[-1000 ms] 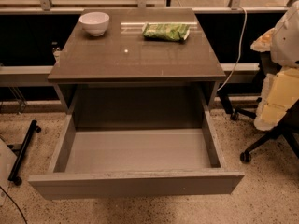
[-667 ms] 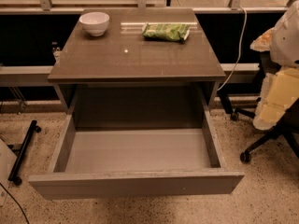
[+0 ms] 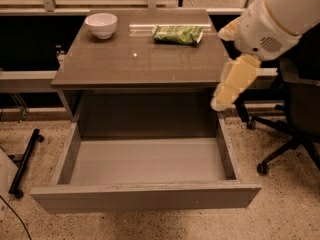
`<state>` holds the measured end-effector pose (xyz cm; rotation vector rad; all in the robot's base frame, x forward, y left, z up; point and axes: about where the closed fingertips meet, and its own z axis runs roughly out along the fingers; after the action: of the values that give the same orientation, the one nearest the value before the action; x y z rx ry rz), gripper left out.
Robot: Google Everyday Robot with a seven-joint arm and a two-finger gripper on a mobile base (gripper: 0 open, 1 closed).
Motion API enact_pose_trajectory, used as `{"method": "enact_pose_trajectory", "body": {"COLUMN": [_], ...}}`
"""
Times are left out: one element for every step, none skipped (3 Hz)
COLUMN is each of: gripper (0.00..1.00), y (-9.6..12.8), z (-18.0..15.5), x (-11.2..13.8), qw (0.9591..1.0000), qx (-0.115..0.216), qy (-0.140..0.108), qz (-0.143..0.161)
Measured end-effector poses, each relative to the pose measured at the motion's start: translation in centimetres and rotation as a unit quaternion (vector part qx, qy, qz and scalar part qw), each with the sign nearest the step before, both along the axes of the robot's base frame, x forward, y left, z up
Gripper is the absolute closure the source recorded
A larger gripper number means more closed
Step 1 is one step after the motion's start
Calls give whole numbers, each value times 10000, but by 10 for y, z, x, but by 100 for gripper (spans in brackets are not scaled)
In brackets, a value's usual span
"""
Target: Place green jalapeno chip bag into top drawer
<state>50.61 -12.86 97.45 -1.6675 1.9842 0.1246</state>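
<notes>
The green jalapeno chip bag (image 3: 177, 34) lies flat at the back right of the cabinet top (image 3: 140, 61). The top drawer (image 3: 145, 196) is pulled out wide below it, and its grey inside holds nothing. My gripper (image 3: 234, 81) hangs from the white arm (image 3: 280, 16) at the cabinet's right edge, in front of and to the right of the bag and above the drawer's back right corner. It holds nothing that I can see.
A white bowl (image 3: 101, 24) stands at the back left of the cabinet top. A black office chair (image 3: 295, 119) is close on the right. A black wheeled stand (image 3: 25, 161) lies on the floor at the left. A railing runs behind the cabinet.
The arm and gripper have swung in from the far right to the cabinet's right edge, nearer the bag. The bag, bowl and drawer have not moved.
</notes>
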Motion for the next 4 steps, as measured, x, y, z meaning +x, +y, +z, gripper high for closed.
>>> {"method": "enact_pose_trajectory", "body": {"gripper": [0, 0, 0, 0], "y": [32, 69, 69, 77], "z": [-5, -15, -15, -20], "x": [30, 80, 80, 95], "qw": [9989, 9961, 9961, 9938], "qx": [380, 722, 722, 1070], "qy": [-68, -85, -85, -309], "qz": [251, 506, 506, 58]}}
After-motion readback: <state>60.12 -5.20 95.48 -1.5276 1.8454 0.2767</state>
